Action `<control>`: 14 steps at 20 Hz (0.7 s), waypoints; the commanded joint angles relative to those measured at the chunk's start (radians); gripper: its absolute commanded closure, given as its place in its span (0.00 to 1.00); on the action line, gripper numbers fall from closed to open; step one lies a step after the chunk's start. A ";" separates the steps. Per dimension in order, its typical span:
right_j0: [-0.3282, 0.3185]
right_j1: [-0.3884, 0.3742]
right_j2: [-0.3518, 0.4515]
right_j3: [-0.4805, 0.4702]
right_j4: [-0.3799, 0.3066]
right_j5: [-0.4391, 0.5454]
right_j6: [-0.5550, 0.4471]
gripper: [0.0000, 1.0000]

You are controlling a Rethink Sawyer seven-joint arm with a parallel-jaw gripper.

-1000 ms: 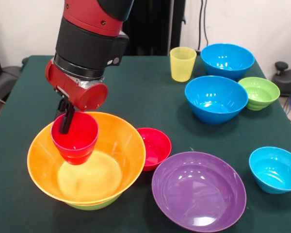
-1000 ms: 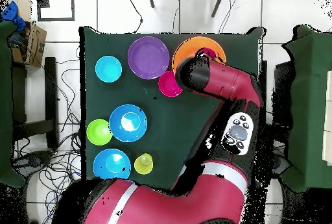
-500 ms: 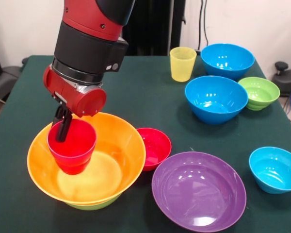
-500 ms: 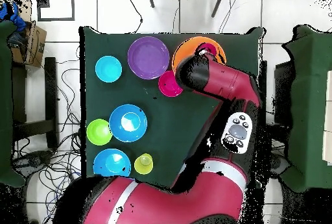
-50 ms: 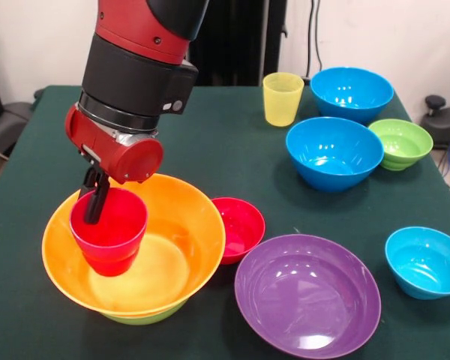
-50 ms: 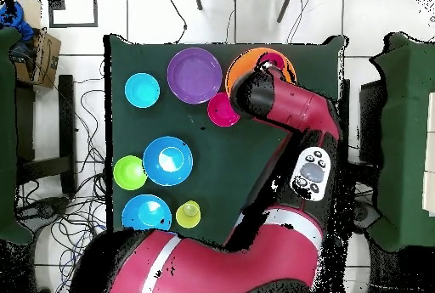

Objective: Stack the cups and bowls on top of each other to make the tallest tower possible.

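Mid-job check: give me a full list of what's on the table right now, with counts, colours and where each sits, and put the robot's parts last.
Table: one, dark green cloth.
Orange bowl: one, large, front-view left, nested on a lime-green bowl whose edge shows beneath.
Red cup: one, upright in the orange bowl, gripped at its rim.
Small red bowl: one, touching the orange bowl's right side.
Purple bowl: one, large, near edge.
Blue bowls: three; far right, middle right, small at near right.
Ribbed green bowl: one, beside the middle blue bowl.
Yellow cup: one, upright, far side.
Arm: one, red and black.
Gripper: one, shut on the red cup's rim.
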 commanded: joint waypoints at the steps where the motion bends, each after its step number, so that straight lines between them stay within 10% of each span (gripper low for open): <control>1: 0.015 -0.005 0.101 0.091 0.037 -0.027 0.169 1.00; 14: 0.029 -0.020 0.114 0.129 0.082 -0.025 0.168 1.00</control>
